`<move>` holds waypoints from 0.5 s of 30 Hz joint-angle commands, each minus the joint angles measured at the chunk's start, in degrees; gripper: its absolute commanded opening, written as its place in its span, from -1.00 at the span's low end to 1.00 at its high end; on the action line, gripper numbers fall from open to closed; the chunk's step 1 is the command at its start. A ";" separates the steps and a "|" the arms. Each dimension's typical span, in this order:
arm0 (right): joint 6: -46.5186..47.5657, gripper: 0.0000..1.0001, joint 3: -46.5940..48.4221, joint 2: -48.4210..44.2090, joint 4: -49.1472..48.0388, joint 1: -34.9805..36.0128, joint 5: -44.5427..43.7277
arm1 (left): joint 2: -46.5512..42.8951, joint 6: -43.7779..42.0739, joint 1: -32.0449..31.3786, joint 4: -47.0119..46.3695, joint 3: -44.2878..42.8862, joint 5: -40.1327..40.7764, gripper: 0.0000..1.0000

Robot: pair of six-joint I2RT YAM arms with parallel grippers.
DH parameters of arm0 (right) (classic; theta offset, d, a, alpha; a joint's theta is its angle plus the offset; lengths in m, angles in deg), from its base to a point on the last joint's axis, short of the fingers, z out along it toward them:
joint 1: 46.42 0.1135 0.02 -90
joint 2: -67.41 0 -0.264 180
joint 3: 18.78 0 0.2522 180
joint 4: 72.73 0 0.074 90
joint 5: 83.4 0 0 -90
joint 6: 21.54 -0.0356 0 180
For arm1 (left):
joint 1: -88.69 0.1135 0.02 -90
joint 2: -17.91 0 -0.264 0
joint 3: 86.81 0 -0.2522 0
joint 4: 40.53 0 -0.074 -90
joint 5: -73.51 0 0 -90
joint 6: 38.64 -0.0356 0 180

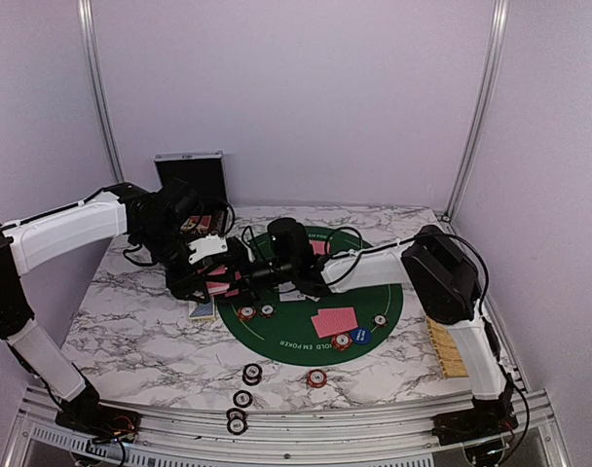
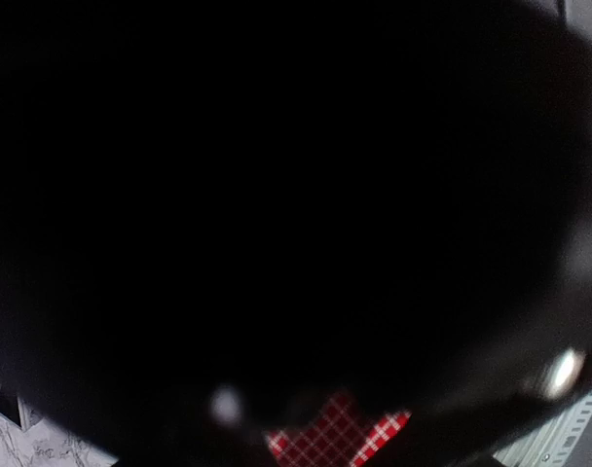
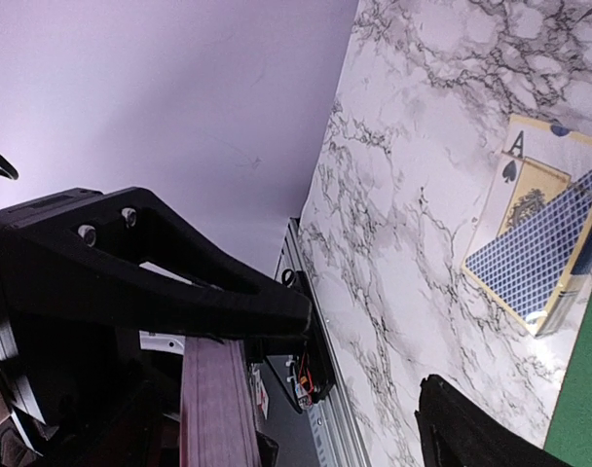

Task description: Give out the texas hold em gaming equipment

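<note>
The left gripper (image 1: 210,280) is partly open over the left edge of the green mat (image 1: 374,292). A thin stack of pink-backed cards (image 1: 221,285) sits at its tip and looks pinched there, though the two grippers crowd together and hide the contact itself. The right gripper (image 1: 245,276) meets it from the other side with its fingers (image 3: 179,282) spread wide. In its own wrist view a dark pink slab stands just beside the upper finger, apparently the same cards seen edge-on, and whether finger and slab touch cannot be told. The left wrist view is almost wholly black, blocked by something close to the lens, with only a sliver of red-checked card back (image 2: 340,438) showing at the bottom. More pink cards (image 1: 333,321) lie on the mat with several chips (image 1: 245,312) and a blue disc (image 1: 360,335). Other chips rest on the marble table (image 1: 130,321) toward the near edge. A card box printed with an ace of spades (image 3: 539,253) and a blue pattern lies on the marble just off the mat, cut off at the edge of the right wrist view.
</note>
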 commanded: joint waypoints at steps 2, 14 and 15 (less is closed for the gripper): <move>-1.00 0.74 5.37 2.15 0.90 0.97 -0.80 | 0.69 -0.10 0.03 -0.57 -1.14 -1.29 -1.00; 4.72 0.57 2.22 0.47 8.88 -0.98 -1.65 | 0.35 -0.35 0.03 -0.76 -1.12 -1.04 -1.00; 5.13 0.56 1.73 0.04 9.38 -1.21 -1.74 | 0.26 -0.38 0.03 -0.76 -1.06 -0.97 -1.00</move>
